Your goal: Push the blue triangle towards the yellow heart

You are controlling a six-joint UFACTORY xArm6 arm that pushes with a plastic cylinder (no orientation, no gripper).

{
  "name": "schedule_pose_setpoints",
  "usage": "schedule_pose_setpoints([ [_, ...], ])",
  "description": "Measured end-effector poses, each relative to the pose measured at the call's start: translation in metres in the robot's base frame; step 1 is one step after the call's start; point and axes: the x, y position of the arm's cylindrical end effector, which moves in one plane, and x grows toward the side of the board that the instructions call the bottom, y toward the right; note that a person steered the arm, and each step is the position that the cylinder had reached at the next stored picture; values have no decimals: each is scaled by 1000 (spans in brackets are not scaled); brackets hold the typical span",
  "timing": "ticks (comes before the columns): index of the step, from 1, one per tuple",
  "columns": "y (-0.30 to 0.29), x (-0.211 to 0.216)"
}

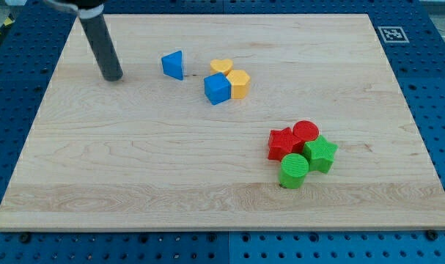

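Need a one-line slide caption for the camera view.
My tip sits left of the blue triangle, with the yellow heart just beyond it.

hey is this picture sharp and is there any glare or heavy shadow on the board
Camera view: mostly sharp, lighting even, no glare on the wooden board; blocks cast only faint shadows; the rod looks slightly soft, my tip left of the blue triangle.

Lab bench indicated: wooden board (207,161) laid on blue perforated table (427,59), fiducial marker (390,34) seen at 2 o'clock.

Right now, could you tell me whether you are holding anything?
Nothing is held: my tip rests on the board, apart from the blue triangle to its right.
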Motion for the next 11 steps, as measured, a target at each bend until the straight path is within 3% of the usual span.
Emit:
schedule_pose_setpoints([
  [2, 68, -9],
  [5, 100, -9],
  [7, 83, -29],
  [10, 161, -8],
  [11, 148, -6],
])
